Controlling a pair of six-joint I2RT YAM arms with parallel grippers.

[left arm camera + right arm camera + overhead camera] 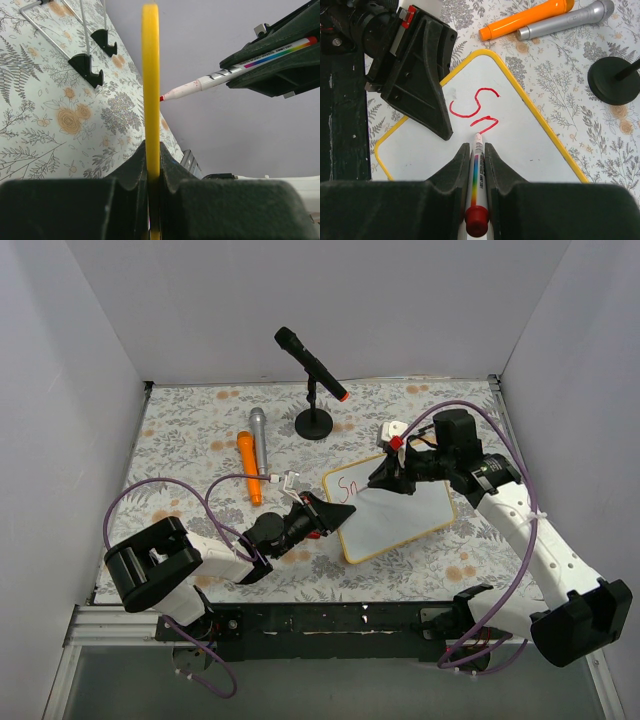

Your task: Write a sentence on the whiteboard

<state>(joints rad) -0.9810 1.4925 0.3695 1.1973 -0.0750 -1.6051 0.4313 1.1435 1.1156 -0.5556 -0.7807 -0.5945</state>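
Roughly mid-desk, the whiteboard (405, 520) is held up between two robot arms above a flower-patterned desk (190, 430). The left claw (340, 512) is clenched on its yellow rim at the left end; its own camera sees the board only edge-on. The right claw (474, 150) grasps a marker (476, 185), whose tip is at the end of a red stroke. The sentence (476, 109) reads a red "S" plus a part-formed letter, perhaps "n". Print on the marker's rainbow-striped barrel is too small to read. An orange microphone (247, 468) and a silver microphone (258, 438) lie left of the board, beside a black microphone (310, 363) on a stand.
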